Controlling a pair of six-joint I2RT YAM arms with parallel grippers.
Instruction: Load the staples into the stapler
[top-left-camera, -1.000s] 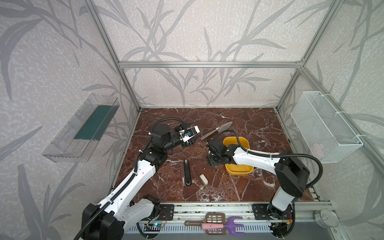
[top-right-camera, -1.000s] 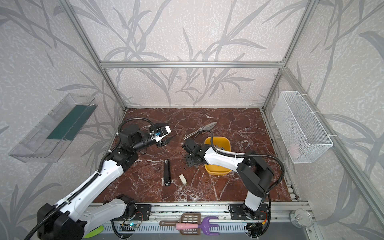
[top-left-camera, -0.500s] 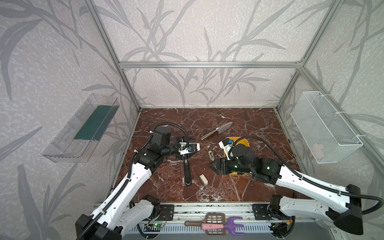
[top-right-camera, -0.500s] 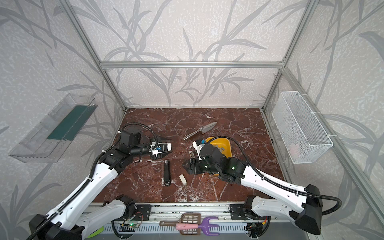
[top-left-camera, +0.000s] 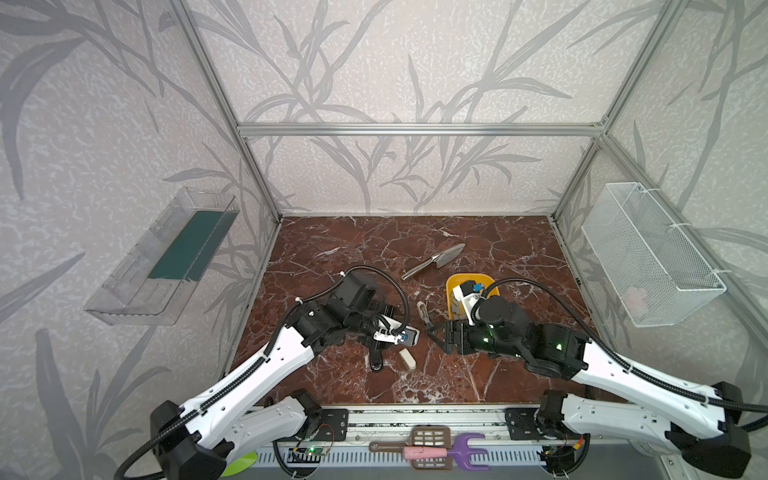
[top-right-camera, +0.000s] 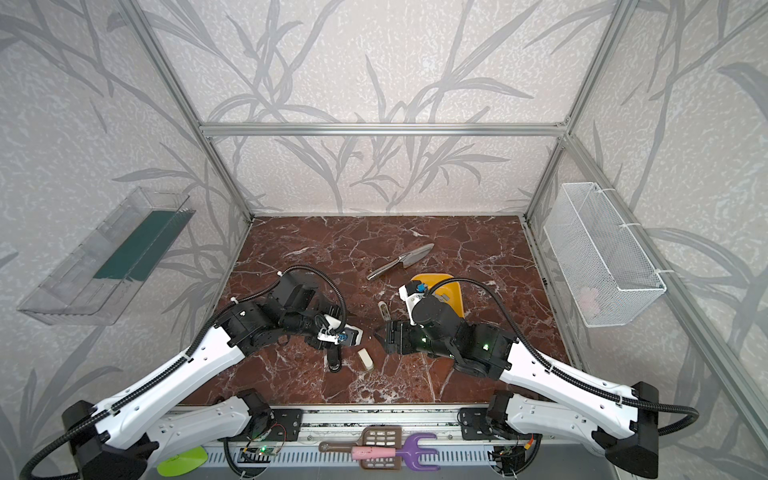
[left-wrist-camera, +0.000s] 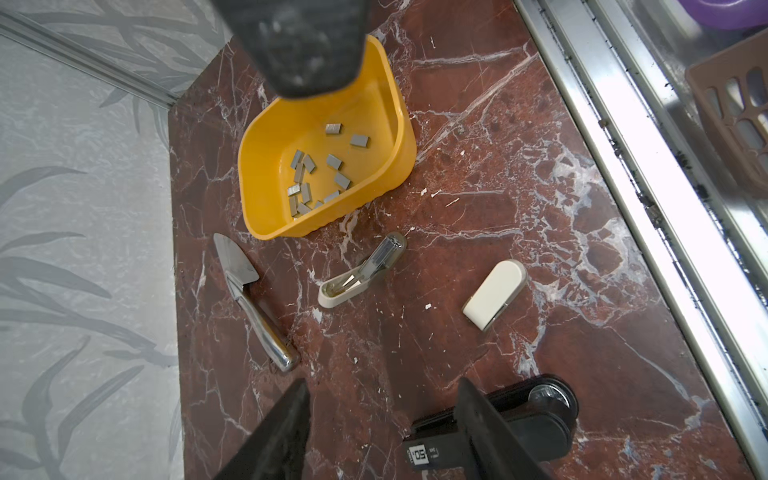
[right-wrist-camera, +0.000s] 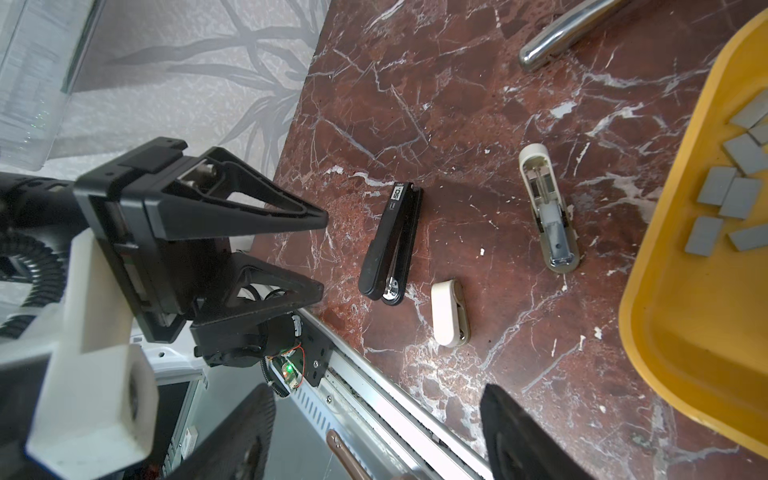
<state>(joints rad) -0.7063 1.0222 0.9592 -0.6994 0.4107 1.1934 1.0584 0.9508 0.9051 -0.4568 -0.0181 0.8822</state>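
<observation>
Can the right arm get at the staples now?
Probably yes: the grey metal staple strips lie uncovered in the open yellow plastic tray; the open right end effector only points aside.

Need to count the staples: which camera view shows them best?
Left wrist view: the staples show clearly in the yellow tray. The right wrist view catches a few at its edge; in both top views the right arm hides much of the tray.

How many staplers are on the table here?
3. A black stapler lies closed by the left gripper; a beige stapler lies open beside the yellow tray. The white piece nearby is another small stapler.
</observation>
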